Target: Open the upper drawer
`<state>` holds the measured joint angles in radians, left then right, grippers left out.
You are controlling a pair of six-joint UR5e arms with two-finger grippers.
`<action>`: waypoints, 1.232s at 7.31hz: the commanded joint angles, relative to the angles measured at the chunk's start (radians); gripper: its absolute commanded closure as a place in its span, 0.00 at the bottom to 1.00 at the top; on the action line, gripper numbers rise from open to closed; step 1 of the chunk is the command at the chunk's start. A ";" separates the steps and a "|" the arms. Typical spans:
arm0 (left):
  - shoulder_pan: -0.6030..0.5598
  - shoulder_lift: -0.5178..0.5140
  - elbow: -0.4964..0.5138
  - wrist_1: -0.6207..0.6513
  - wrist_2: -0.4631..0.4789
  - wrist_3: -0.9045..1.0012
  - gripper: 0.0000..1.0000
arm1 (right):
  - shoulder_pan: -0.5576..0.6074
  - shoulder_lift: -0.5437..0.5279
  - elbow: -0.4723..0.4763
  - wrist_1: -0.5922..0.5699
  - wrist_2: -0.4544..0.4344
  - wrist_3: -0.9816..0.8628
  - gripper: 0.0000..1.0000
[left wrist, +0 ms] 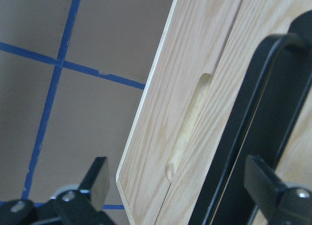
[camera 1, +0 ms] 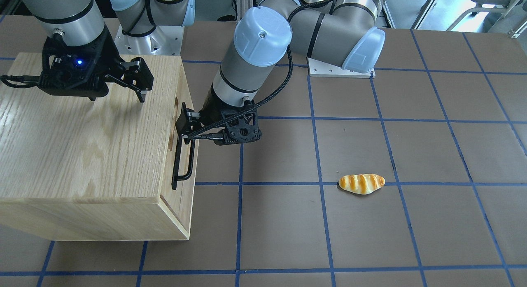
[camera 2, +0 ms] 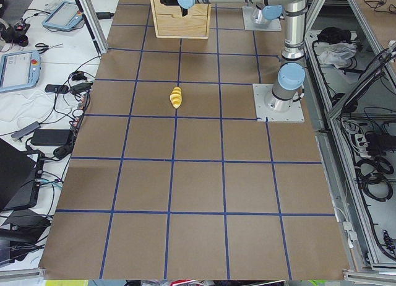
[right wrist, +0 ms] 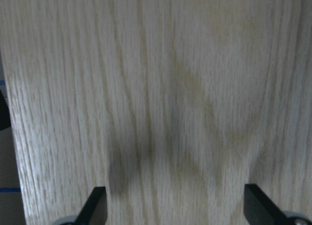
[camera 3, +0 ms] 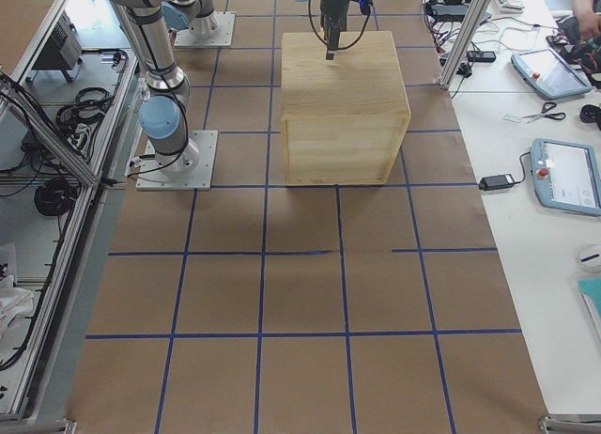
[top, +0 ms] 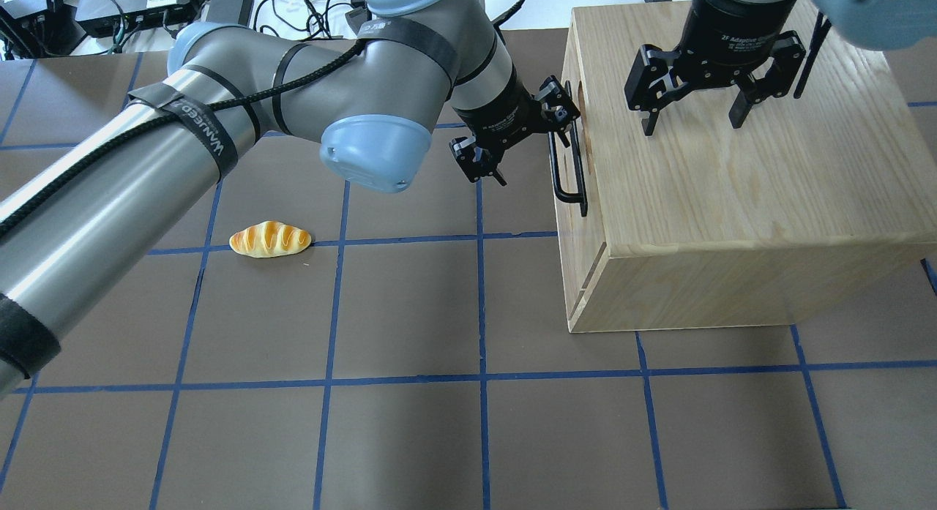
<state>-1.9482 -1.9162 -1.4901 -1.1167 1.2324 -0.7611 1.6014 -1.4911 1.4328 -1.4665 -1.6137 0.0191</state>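
Observation:
The upper drawer (camera 1: 169, 167) is the light oak front panel at the top of the cabinet's front face (top: 589, 235), and it sits flush. Its long black bar handle (top: 567, 173) and oblong slot (left wrist: 190, 127) show close up in the left wrist view. My left gripper (top: 523, 133) is open at the handle's far end. The bar (left wrist: 243, 137) runs between the fingers, close to the right one (left wrist: 265, 183). My right gripper (top: 694, 118) is open and empty, pointing down just over the cabinet's top (right wrist: 175, 113); I cannot tell if it touches.
The oak cabinet (top: 732, 188) stands on the brown table with blue grid lines (top: 410, 312). A toy bread roll (top: 269, 239) lies on the table well away from the cabinet, also seen in the front view (camera 1: 361, 183).

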 commanded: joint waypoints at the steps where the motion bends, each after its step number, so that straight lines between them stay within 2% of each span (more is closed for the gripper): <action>1: 0.000 -0.006 -0.001 0.000 0.001 0.012 0.00 | 0.000 0.000 0.000 0.000 0.000 0.001 0.00; 4: 0.000 -0.011 -0.001 0.000 0.001 0.083 0.00 | 0.000 0.000 0.000 0.000 0.000 0.001 0.00; 6: 0.009 -0.004 -0.004 -0.005 -0.001 0.219 0.00 | 0.000 0.000 0.000 0.000 0.000 -0.001 0.00; 9: 0.011 -0.006 -0.006 -0.005 -0.001 0.273 0.00 | 0.000 0.000 0.000 0.000 0.000 0.001 0.00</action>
<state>-1.9381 -1.9217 -1.4950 -1.1211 1.2314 -0.5061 1.6014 -1.4910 1.4332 -1.4665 -1.6137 0.0187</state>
